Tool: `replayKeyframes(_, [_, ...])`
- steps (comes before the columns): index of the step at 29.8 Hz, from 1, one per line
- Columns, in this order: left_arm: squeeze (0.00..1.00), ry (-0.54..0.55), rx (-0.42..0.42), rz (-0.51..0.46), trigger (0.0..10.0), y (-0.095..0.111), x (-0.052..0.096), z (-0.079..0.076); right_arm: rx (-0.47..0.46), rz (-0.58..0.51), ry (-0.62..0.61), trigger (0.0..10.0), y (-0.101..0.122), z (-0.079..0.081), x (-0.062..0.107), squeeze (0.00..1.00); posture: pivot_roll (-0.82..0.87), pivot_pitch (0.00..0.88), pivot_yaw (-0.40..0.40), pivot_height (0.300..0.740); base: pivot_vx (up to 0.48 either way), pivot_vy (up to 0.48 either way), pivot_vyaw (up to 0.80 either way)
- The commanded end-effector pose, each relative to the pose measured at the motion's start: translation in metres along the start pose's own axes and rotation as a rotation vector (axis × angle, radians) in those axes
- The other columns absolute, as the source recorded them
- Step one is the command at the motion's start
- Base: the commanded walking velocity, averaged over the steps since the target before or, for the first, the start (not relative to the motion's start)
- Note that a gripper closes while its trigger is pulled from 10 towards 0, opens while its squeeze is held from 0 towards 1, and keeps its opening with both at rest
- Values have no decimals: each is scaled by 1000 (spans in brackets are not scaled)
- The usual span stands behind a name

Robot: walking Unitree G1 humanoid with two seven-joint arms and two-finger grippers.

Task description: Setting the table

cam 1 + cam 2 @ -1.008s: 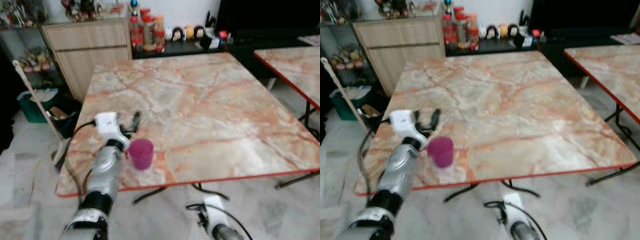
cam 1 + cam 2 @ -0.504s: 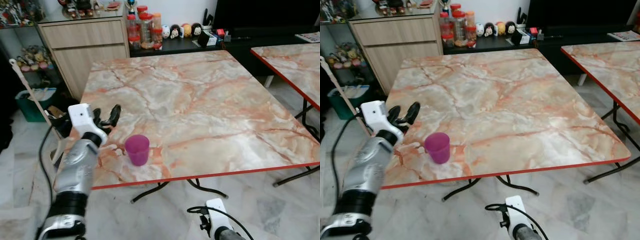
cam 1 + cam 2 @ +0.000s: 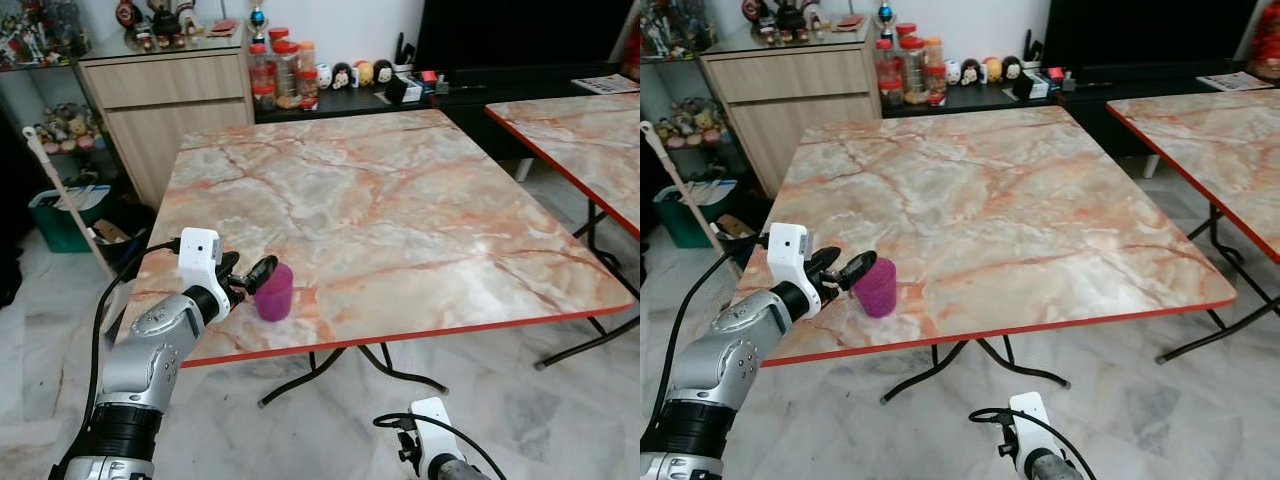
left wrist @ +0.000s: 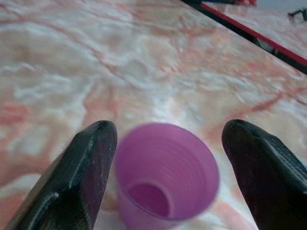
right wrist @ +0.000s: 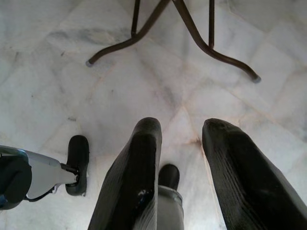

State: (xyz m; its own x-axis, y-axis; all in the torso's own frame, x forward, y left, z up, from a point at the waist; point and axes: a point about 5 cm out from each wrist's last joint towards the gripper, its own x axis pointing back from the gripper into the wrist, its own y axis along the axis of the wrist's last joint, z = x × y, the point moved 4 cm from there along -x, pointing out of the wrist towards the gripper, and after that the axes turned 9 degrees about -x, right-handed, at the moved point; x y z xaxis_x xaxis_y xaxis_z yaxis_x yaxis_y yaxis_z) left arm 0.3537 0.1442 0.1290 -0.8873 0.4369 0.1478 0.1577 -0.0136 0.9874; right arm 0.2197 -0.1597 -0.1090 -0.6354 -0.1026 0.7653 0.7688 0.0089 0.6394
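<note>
Purple plastic cup (image 3: 273,291) stands upright on the marble-patterned worktop (image 3: 400,210), near its front left corner and close to the red-trimmed front edge. The left end effector (image 3: 256,277) is level with the cup, reaching in from the robot's left, its two black fingers (image 4: 91,163) spread wide but still short of the cup. In the left wrist view the fingers appear about equally close to the cup's rim, one on either side, but the cup is not yet between the fingers and not gripped. The cup's open mouth (image 4: 165,165) shows ribbed inner walls and nothing can be seen inside. The right end effector (image 5: 180,158) hangs low over the pale tiled floor (image 5: 57,62), near the worktop's dark metal legs (image 5: 192,33), its fingers set a little apart and holding nothing. A second marble-patterned table (image 3: 580,120) stands to the right, and a wooden cabinet (image 3: 170,95) sits behind the worktop.
</note>
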Motion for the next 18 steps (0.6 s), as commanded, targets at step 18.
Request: replayKeyframes(18, [0, 176, -20, -81, 10000, 33, -17, 7, 3, -3, 13, 10000, 2, 5, -1, 0, -95, 0, 28, 740, 0, 0, 0])
